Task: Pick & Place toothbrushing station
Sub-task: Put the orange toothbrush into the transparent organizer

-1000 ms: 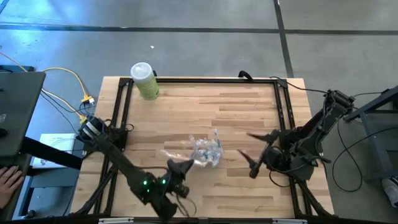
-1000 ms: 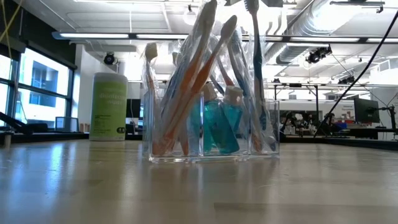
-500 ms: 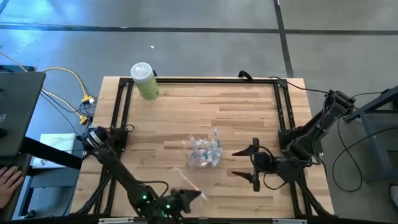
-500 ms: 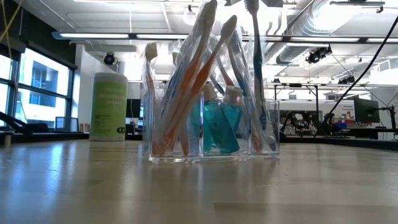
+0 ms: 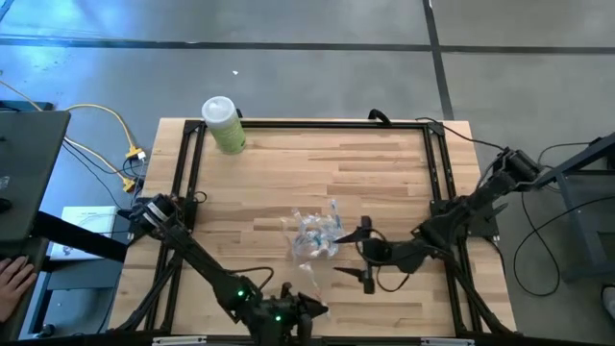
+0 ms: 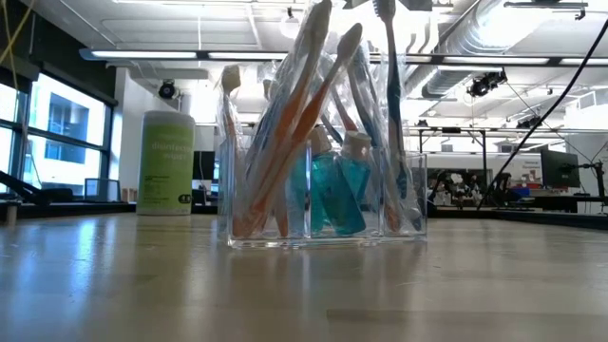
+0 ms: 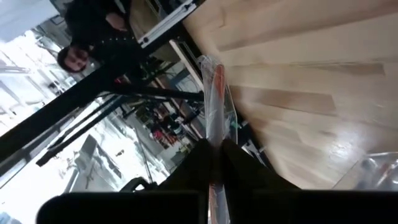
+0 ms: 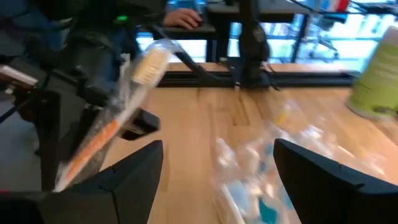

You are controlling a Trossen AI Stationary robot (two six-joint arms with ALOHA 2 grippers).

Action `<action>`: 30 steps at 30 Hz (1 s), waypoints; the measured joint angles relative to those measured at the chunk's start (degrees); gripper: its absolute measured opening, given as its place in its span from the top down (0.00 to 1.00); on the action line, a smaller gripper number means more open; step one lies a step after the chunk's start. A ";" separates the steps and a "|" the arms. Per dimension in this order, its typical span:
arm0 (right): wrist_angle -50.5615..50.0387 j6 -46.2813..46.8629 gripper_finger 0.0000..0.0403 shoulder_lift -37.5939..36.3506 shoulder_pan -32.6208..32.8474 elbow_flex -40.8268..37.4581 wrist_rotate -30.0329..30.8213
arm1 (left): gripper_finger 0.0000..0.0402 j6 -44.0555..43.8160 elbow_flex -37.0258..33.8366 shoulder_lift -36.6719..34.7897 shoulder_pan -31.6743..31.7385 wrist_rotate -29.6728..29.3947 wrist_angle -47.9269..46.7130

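The see-through holder [image 5: 315, 236] stands on its flat base mid-table. Several wrapped toothbrushes and teal bottles stand in it, leaning on its walls [image 6: 323, 190]. My left gripper [image 5: 309, 309] is at the table's near edge, shut on one wrapped orange toothbrush [image 7: 214, 93], which also shows in the right wrist view [image 8: 106, 130]. My right gripper [image 5: 365, 254] stands open just right of the holder [image 8: 261, 180], pointing at it, with nothing between its fingers. My left gripper pinches the wrapped toothbrush between its two fingers, on the orange handle [image 7: 216, 134]. The fingers lie across the brush, and its free end sticks out past the fingertips. The brush is lifted clear of the table and slants upward, bristle head [image 8: 149, 65] topmost.
A light-green bottle with a white cap [image 5: 224, 125] stands at the far left corner [image 6: 166, 161]. Black frame rails [image 5: 187, 173] run along the table's edges. A person's hand [image 5: 12, 279] rests left of the table. Bare wood lies at the far right.
My left gripper has drawn the wrapped toothbrush away from the holder toward the table's near edge, sinking a little and rolling about its own line. My right gripper, still open, has swung left toward the holder and come down. The holder has stayed put.
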 joint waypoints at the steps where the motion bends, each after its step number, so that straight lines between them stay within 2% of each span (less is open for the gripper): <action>1: 1.44 -1.62 0.26 0.91 -0.50 0.00 -1.12 | 0.97 0.40 0.00 0.00 0.48 0.48 -0.02; 8: 9.32 -4.31 0.26 6.51 -2.94 0.00 -3.63 | 0.96 0.43 0.00 0.00 2.00 3.20 -0.22; 13: 13.37 -4.04 0.26 7.67 -4.21 0.00 -11.89 | 0.96 -1.06 0.00 0.00 1.99 3.32 -0.85; 16: 13.90 -3.93 0.26 7.72 -4.76 0.02 -15.58 | 0.96 -1.09 0.00 0.00 1.99 3.35 -0.95; 22: 13.50 -3.03 0.26 7.72 -5.13 0.00 -16.86 | 0.96 -1.13 0.00 0.00 1.99 2.99 -0.97; 30: 14.42 -2.38 0.26 7.72 -6.22 0.02 -24.46 | 0.96 -2.21 0.00 0.00 3.16 2.95 -1.03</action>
